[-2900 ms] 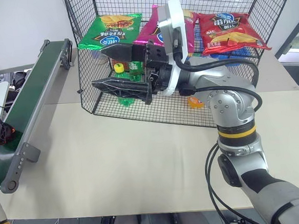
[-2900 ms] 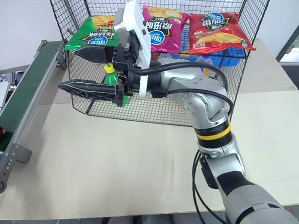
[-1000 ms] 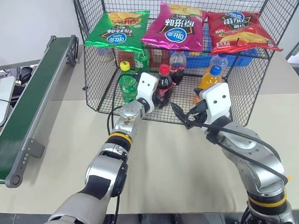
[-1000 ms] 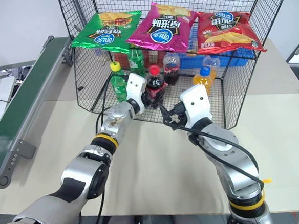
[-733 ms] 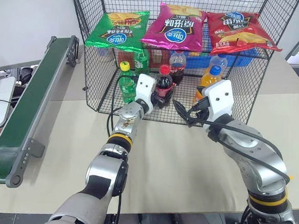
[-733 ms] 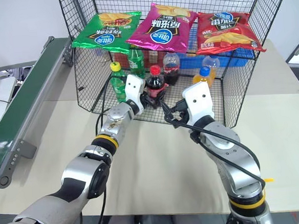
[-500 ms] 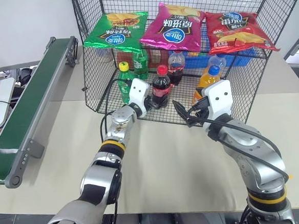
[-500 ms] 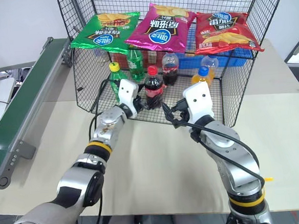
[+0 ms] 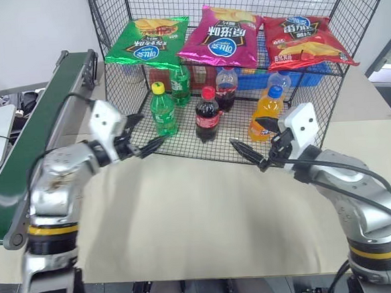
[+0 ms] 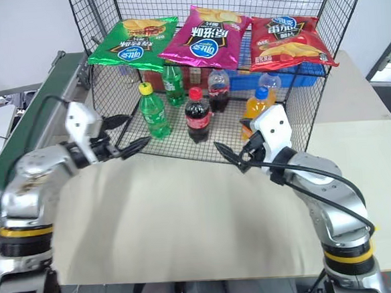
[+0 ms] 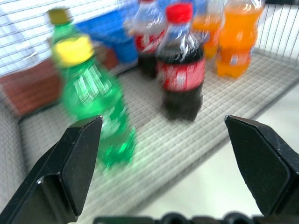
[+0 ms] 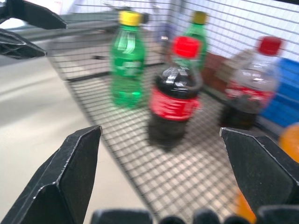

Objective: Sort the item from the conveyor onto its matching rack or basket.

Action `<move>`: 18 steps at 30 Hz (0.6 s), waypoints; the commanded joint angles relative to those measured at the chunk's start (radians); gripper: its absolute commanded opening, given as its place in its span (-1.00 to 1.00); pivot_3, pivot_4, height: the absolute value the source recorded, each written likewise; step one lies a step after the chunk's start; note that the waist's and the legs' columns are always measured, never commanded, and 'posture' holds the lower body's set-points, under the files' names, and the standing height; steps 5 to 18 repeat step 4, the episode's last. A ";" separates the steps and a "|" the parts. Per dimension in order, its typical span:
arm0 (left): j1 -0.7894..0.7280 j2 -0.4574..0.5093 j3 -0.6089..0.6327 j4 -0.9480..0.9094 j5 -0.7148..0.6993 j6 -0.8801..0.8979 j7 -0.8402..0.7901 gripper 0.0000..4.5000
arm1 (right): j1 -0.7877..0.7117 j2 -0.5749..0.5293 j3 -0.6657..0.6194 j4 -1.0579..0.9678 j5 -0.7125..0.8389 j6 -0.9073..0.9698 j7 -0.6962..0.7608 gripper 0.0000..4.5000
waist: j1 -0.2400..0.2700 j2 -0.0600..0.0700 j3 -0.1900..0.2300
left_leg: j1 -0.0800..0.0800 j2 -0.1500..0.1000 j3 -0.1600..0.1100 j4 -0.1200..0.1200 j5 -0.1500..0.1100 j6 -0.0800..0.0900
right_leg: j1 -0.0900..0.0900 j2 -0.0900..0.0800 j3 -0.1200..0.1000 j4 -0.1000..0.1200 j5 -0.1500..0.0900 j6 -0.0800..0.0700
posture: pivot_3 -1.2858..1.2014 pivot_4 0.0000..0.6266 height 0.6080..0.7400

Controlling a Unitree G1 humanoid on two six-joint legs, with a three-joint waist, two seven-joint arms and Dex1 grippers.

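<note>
The cola bottle (image 9: 207,116), with red cap and red label, stands upright and free on the mesh floor of the black wire rack (image 9: 114,85), near its open front. My left gripper (image 9: 147,129) is open and empty, outside the rack to the bottle's left, by the green soda bottle (image 9: 161,110). In the left wrist view the cola bottle (image 11: 181,74) stands beyond the spread fingers (image 11: 70,163). My right gripper (image 9: 248,155) is open and empty in front of the rack, to the bottle's right; its wrist view looks at the bottle (image 12: 175,99). The green conveyor (image 9: 39,124) runs along the left.
A second cola bottle (image 9: 226,89), another green bottle (image 9: 180,84) and an orange soda bottle (image 9: 265,112) share the mesh floor. Three crisp bags (image 9: 224,32) lie on the upper shelf. A blue crate (image 9: 261,77) sits at the back. The beige table (image 9: 200,213) spreads in front.
My left gripper opened, let go of the cola bottle and drew back out of the rack to the left. The bottle stays standing on the mesh floor. The right arm moved down and to the right.
</note>
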 commanded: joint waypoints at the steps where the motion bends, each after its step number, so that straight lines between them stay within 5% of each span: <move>1: 0.004 0.025 0.086 -0.097 -0.081 0.085 0.031 0.98 | -0.006 -0.016 -0.029 -0.014 0.023 -0.042 0.025 1.00 | 0.001 0.000 0.000 | 0.000 0.000 0.000 0.000 0.000 0.000 | 0.000 0.000 0.000 0.000 0.000 0.000 | 0.03 -0.52 1.00; 18: 0.022 0.025 0.088 -0.118 -0.078 0.084 0.051 0.98 | -0.016 -0.014 -0.023 0.004 0.020 -0.054 0.027 1.00 | 0.003 0.000 0.000 | 0.000 0.000 0.000 0.001 0.000 0.000 | 0.000 -0.001 0.000 0.000 0.000 0.001 | 0.03 -0.52 1.00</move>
